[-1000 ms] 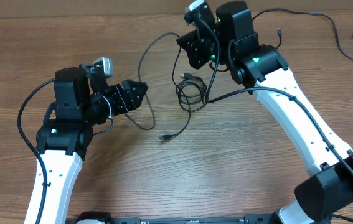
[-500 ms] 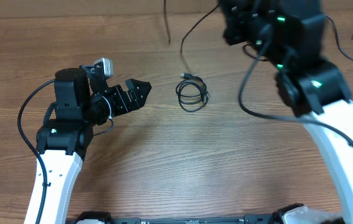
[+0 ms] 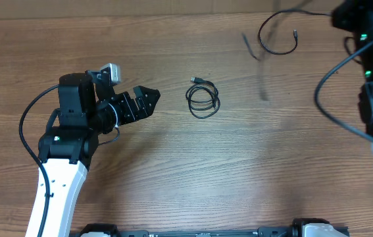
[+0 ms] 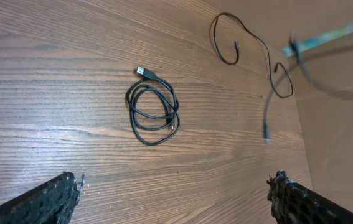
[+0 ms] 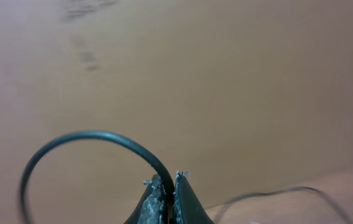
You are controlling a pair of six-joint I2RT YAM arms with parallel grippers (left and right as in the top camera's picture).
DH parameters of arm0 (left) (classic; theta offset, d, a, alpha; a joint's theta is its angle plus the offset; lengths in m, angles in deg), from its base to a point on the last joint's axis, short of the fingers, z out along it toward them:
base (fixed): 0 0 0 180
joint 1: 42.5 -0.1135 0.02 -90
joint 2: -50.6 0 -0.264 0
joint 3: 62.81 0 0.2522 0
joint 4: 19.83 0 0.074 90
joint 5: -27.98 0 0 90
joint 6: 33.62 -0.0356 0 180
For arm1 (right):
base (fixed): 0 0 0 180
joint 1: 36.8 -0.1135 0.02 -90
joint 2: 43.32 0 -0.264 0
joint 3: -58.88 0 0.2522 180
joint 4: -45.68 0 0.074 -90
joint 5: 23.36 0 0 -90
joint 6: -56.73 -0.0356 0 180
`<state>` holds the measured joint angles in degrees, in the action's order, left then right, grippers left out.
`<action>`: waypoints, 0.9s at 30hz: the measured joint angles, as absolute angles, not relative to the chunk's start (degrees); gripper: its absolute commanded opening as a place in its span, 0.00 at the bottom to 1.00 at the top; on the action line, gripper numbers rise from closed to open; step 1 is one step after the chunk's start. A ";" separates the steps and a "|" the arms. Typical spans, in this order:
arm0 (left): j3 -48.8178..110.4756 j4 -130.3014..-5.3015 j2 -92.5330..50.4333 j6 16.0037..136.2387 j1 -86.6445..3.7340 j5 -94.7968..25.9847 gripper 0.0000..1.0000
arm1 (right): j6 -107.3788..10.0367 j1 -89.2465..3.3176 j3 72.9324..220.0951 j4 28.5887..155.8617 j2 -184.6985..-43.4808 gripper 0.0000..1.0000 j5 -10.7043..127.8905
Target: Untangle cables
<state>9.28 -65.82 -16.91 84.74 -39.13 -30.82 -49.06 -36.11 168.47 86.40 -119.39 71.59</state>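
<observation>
The small coil of thin black cable (image 3: 202, 101) lies flat on the brown wood-grain tabletop (image 3: 173, 171), near the middle, with one small plug end sticking out at its upper edge. The left claw (image 3: 150, 99) hovers well above the table just to the coil's left and points toward it. Its fingers are spread wide apart, with nothing between them. In the left wrist view the coil sits ahead of the claw and well clear of both fingertips.

The right claw (image 5: 165, 186) is pinched together on a long loose black cable (image 5: 89, 134), which arches up and away from the fingertips. From overhead that strand's blurred ends hang above the back of the tabletop, right of the middle, well apart from the coil.
</observation>
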 measured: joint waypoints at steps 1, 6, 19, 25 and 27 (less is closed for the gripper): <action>9.28 -65.87 -16.91 84.72 -39.13 -30.82 1.00 | -49.09 -34.43 168.47 87.01 -119.70 0.04 71.78; 9.28 -65.98 -16.91 84.72 -39.13 -30.84 1.00 | -49.17 -28.79 168.47 90.51 -122.62 0.04 72.57; 9.28 -66.00 -16.91 84.72 -39.13 -31.48 1.00 | -54.31 -27.76 168.47 94.07 -132.11 0.04 69.77; 9.28 -66.00 -16.91 84.72 -39.13 -31.74 1.00 | -58.77 -25.58 168.47 94.27 -132.11 0.04 68.75; 9.28 -66.00 -16.91 84.72 -39.13 -31.91 1.00 | -60.17 -23.89 168.47 95.01 -132.11 0.04 68.55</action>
